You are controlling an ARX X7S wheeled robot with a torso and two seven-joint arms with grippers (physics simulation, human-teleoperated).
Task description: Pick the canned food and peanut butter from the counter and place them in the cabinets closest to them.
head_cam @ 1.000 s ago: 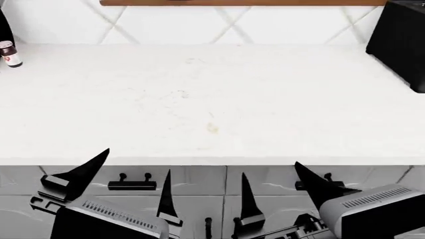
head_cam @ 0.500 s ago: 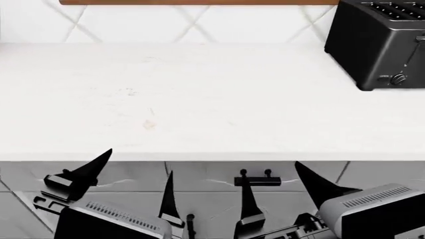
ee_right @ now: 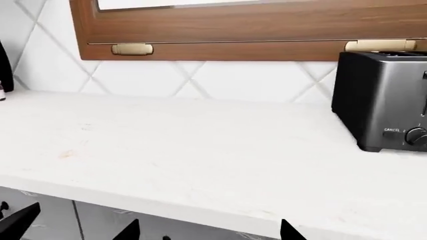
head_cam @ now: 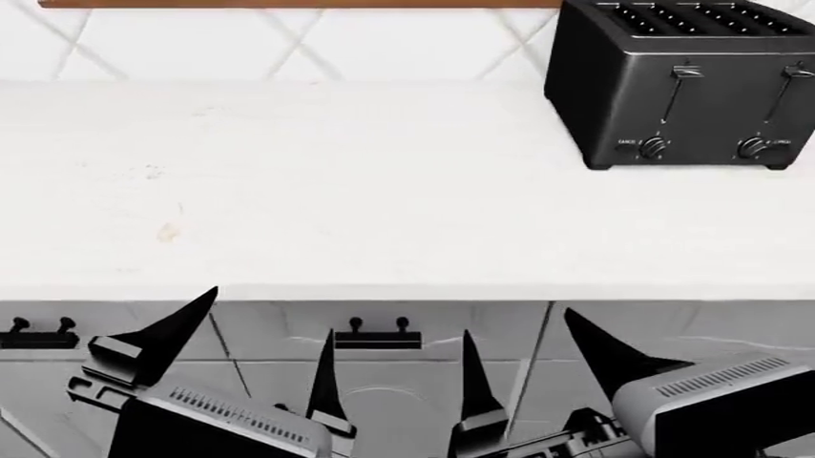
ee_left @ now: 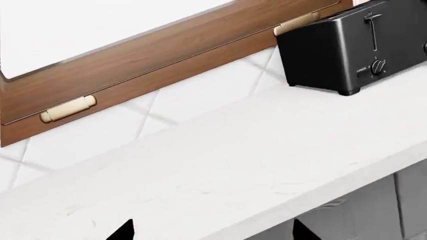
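We note left tool (head_cam: 261,348) nearest, low before drawer fronts, prongs spread wide, gripping nothing. Right tool (head_cam: 516,348) beside it, likewise spread, gripping nothing. Both below table (head_cam: 319,210) front edge, not touching it. Black drawer handle (head_cam: 369,336) between tools, second handle (head_cam: 32,334) at far left. Table top white, faint beige speck at left. Black toaster (head_cam: 681,81) at far right on table, against tiled wall (head_cam: 319,43). Brown cabinet underside (ee_right: 233,27) above wall. Canned food, peanut butter: we find neither in any view.
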